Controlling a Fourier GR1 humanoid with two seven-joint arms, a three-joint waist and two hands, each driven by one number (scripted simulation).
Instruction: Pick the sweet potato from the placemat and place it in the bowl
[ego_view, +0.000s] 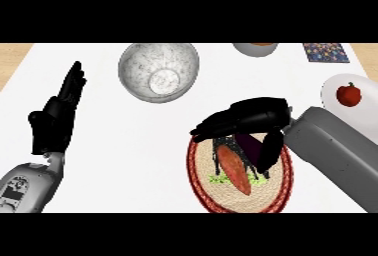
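An orange-red sweet potato (237, 171) lies lengthwise on a round woven placemat (203, 187) with a red rim, at the lower middle of the white counter. My right hand (251, 116) hangs over the mat's far end. Its fingers (215, 126) bend toward the left and its thumb (271, 148) points down to the right of the potato's upper end, which the hand leaves in view. The fingers are not closed round the potato. A grey speckled bowl (159, 70) stands farther back and to the left. At the left, my left hand (57, 117) rests open, fingers up.
A white plate (334, 87) holding a red vegetable (348, 94) sits at the right edge, just beyond my right forearm. A small bowl (256, 49) and a dark patterned square (325, 52) lie at the counter's far edge. A dark purple patch (253, 146) shows on the mat under the hand.
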